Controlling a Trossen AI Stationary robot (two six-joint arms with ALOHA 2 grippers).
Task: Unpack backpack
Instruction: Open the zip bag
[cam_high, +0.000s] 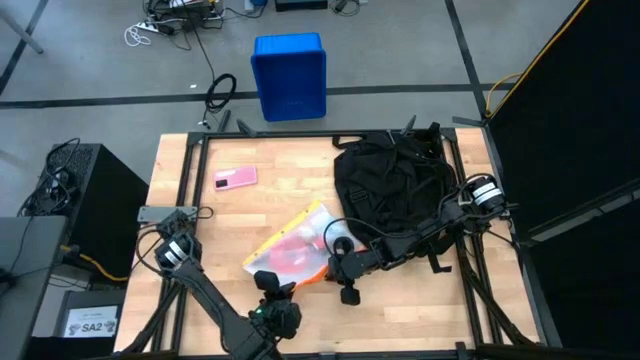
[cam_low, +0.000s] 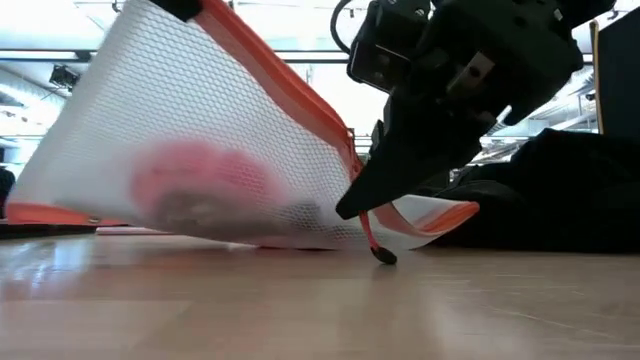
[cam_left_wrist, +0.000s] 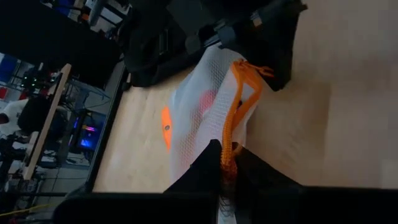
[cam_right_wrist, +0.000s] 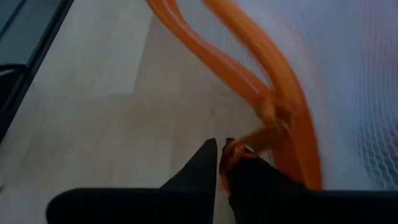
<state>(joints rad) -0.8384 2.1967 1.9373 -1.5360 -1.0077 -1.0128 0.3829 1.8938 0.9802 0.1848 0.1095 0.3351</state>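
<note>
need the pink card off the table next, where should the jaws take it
Take the flat pink rectangular card across its two long edges, coming straight down. It lies flat on the bare wooden table, apart from the black fabric backpack.

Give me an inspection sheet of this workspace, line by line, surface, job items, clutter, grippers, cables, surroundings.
Surface: wooden table.
Job's things: backpack at the far right; white mesh pouch with orange zipper out on the table.
Clutter: pink flat item at the far left.
Grippers: left gripper shut on the pouch's zipper edge; right gripper shut on its orange pull tab.
Cables: loose cords on the floor.
Surroundings: blue crate beyond the table.
</note>
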